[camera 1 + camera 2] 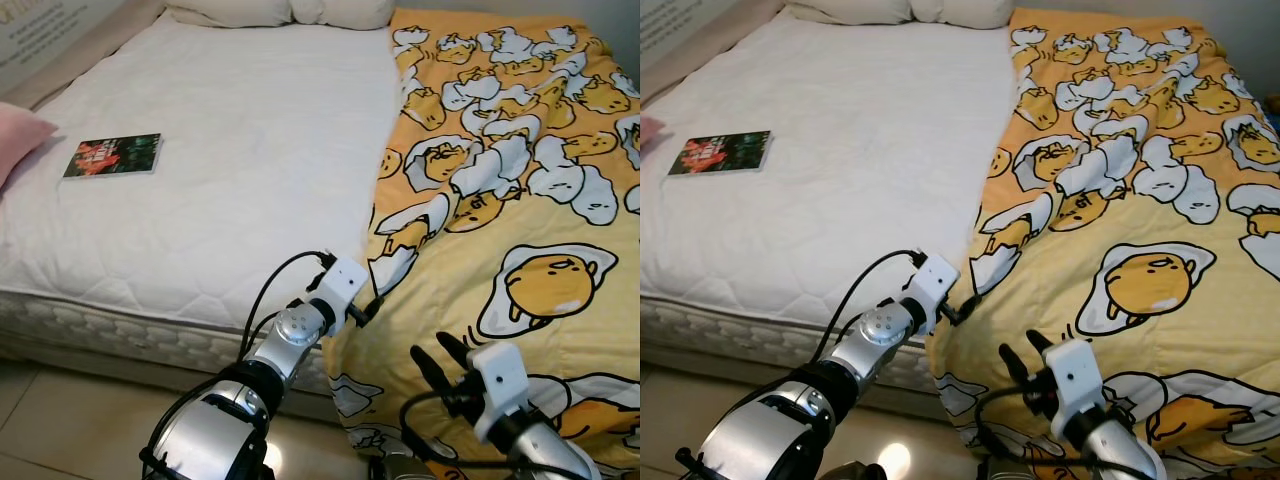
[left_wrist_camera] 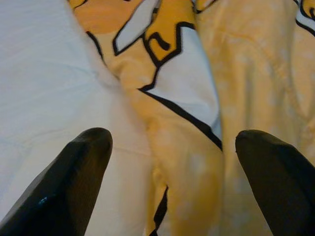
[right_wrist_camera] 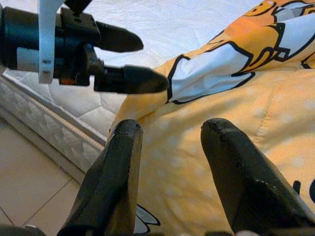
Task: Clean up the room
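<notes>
Left gripper (image 1: 372, 305) at near edge of yellow egg-print blanket (image 1: 520, 200), fingers spread apart on either side of the blanket's folded hem, nothing clamped. Right gripper (image 1: 437, 362) lower right, over blanket's near part, fingers parted, grasping nothing. Blanket covers right half of bed; white mattress (image 1: 220, 170) bare on left. Book (image 1: 112, 155) lies far left on mattress, pink pillow (image 1: 18, 135) just left of it. White pillows (image 1: 280, 12) at far end.
</notes>
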`<state>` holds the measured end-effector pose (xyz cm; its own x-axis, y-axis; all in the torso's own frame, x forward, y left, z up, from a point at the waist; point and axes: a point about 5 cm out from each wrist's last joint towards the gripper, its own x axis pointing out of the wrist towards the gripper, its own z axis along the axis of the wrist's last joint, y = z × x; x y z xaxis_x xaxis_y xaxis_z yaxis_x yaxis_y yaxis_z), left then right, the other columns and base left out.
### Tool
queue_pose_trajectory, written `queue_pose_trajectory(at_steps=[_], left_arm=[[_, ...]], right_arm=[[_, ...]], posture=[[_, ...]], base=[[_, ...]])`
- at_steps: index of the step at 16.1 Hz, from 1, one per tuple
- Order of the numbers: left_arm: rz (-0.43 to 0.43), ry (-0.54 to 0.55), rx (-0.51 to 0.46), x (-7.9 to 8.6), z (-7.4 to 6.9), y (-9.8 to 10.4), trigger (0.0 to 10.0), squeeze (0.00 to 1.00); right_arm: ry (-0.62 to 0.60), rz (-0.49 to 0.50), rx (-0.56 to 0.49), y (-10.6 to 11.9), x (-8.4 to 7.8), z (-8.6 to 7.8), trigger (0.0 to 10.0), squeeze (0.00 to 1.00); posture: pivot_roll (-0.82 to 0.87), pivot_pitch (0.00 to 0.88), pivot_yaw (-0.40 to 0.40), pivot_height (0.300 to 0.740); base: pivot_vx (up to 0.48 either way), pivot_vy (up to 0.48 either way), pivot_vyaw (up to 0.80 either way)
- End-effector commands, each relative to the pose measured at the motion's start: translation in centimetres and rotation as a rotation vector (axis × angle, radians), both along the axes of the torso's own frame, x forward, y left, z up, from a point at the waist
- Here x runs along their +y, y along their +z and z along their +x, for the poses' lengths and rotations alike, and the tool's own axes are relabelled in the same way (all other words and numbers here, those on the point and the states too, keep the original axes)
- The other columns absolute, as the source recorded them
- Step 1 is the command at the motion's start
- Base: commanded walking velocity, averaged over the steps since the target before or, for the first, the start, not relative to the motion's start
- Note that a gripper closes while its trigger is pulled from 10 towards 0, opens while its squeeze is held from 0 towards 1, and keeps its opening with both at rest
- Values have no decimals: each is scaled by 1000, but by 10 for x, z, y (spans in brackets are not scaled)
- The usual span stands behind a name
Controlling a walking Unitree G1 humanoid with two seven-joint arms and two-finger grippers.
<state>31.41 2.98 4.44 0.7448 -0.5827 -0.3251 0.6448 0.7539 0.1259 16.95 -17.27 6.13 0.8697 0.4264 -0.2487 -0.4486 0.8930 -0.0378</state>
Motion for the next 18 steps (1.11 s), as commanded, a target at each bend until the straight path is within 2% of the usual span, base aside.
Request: queue_pose_trajectory(at_steps=[1,4,9,12,15,16,17,18], left_arm=[[-19,5,19,-2,0,0,10000,0],[-98,-20,48,-17,-5,2,10000,0],[-66,-37,84,-23,-15,-8,10000,0],[14,-84,-4,-24,-17,-7,10000,0],[-8,-66,-5,-25,-13,-3,10000,0],[-8,-58,-4,-24,-13,-3,8745,0],[-9,-48,-7,-22,-12,-3,0,0],[6,-51,-25,-20,-12,-3,0,0]], right_arm=[[-9,-11,-2,3,-2,-3,10000,0],[-11,-25,25,9,-6,-20,10000,0],[-19,-33,37,13,-8,-29,10000,0],[-10,-48,49,13,-9,-33,10000,0],[-7,-50,55,13,-9,-32,10000,0],[-6,-49,54,13,-9,-32,10000,0],[-4,-48,52,13,-9,-31,10000,0],[-3,-47,51,13,-8,-29,10000,0]], posture=[[-306,97,33,740],[-349,146,14,740],[-381,171,5,740],[-380,175,3,740],[-370,175,6,740],[-367,174,6,740],[-363,172,8,740],[-359,170,9,740]], base=[[0,0,0],[0,0,0],[0,0,0],[0,0,0],[0,0,0],[0,0,0],[0,0,0],[0,0,0]])
